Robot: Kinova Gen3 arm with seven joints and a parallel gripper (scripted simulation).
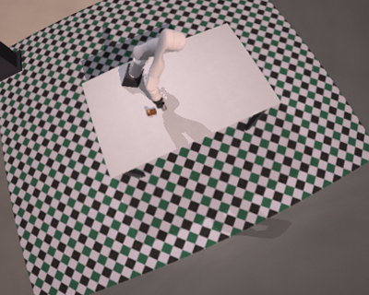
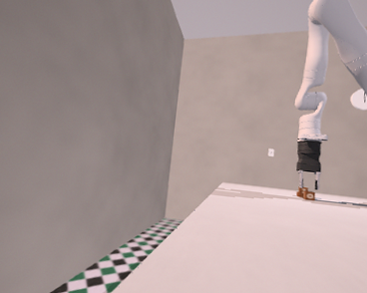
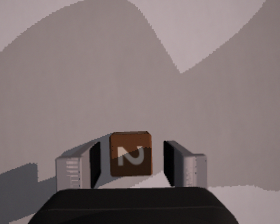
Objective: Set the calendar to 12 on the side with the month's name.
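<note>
Though poised around the brown cube (image 3: pixel 131 154), gripper (image 1: pixel 161 105) (image 2: pixel 309 181) (image 3: pixel 132 157) wide open, fingers touching nothing.

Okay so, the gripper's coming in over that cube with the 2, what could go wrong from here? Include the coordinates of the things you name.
The cube (image 3: pixel 131 154) sits about midway between the fingers in the wrist view, but closing the open gripper (image 1: pixel 162 108) (image 2: pixel 309 184) (image 3: pixel 132 157) might push or twist it first. Its 2 lies sideways in that view, so it could end up wrongly turned in the tray.
</note>
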